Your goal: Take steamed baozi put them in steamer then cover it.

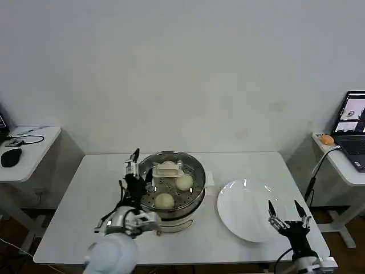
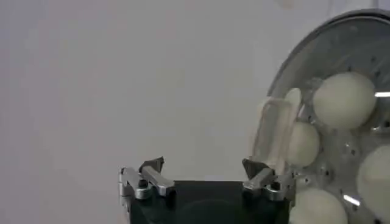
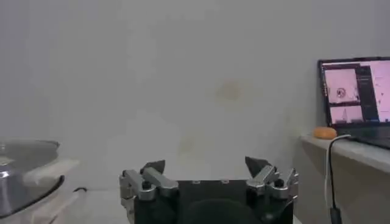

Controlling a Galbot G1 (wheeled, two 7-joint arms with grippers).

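Buns are in: you have the steamed baozi (image 1: 183,182) sitting on the perforated tray inside the steamer (image 1: 197,197), which stands on the white table (image 1: 239,251) left of centre. Head view shows about three clearly; the left wrist view shows four. The cover (image 1: 193,164) already sits on the steamer, its whitish handle (image 1: 167,169) over the buns, so by my read the task is at its last step, basically done.

Your left gripper (image 1: 134,168) hangs just beside the steamer's left rim, fingers apart, holding nothing. In its wrist view one fingertip is close to the cover's handle (image 2: 272,135), touching or not I can't tell. Your right gripper (image 1: 288,219) is parked at the near right of the table, by the near edge of the empty white plate (image 1: 242,208), fingers spread, nothing between them.

Next move, as I judge it: pull the left arm clear without nudging the cover. Whether the rim is seated all round is not clear here, so check that.

Surface: plain white table, with a white wall (image 1: 182,68) behind. Side desk on the left with a mouse (image 1: 10,157) and cables; side desk on the right with an open laptop (image 1: 352,124) and a small orange thing (image 1: 326,139).
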